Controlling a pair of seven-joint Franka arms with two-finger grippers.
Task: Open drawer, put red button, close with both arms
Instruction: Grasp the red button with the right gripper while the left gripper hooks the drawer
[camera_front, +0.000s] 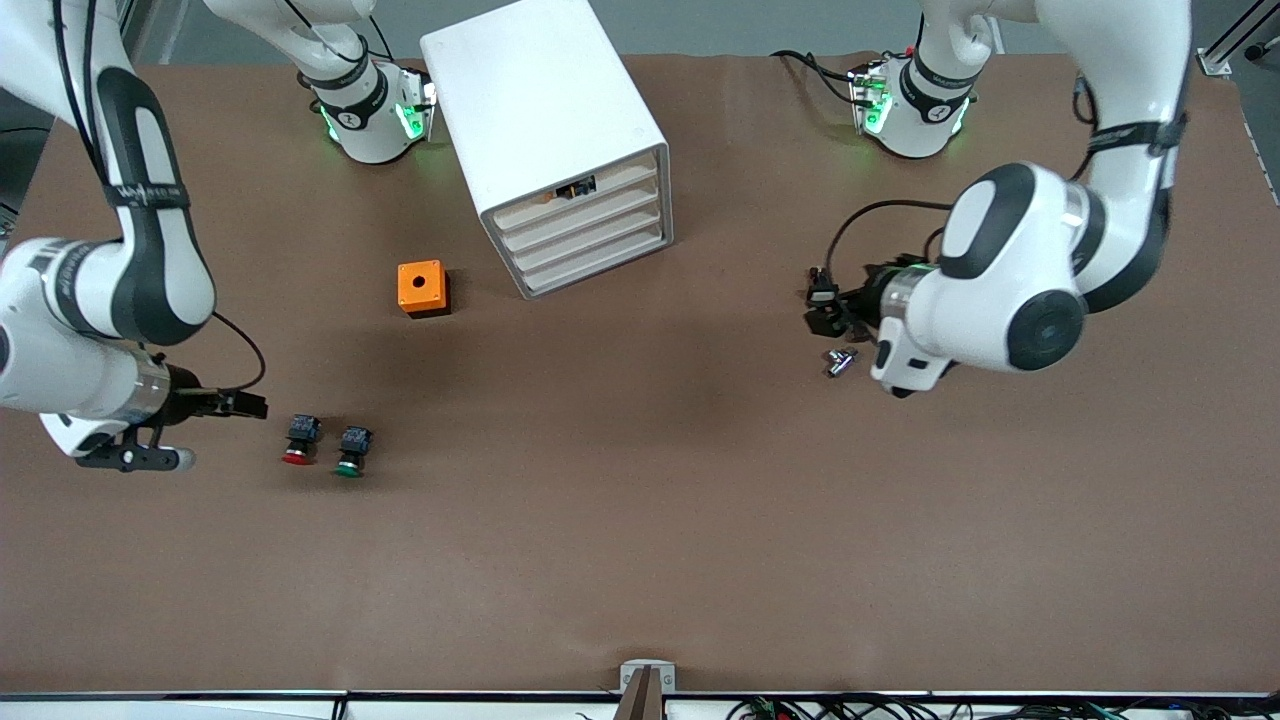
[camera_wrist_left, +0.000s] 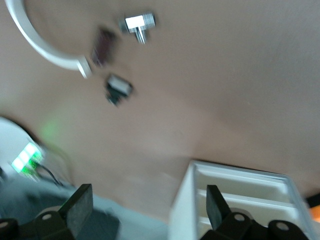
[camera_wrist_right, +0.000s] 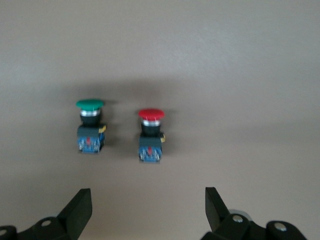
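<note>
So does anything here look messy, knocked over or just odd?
A little. The red button and green button lie tipped on their sides near the open right gripper. The cabinet sits skewed on the table, drawers shut. A small metal fitting lies loose by the open left gripper. Nothing looks spilled or broken.

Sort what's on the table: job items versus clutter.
Job: drawer, second from top of the cabinet; red button; left tool; right tool, both open.
Clutter: green button; orange box; metal fitting.
</note>
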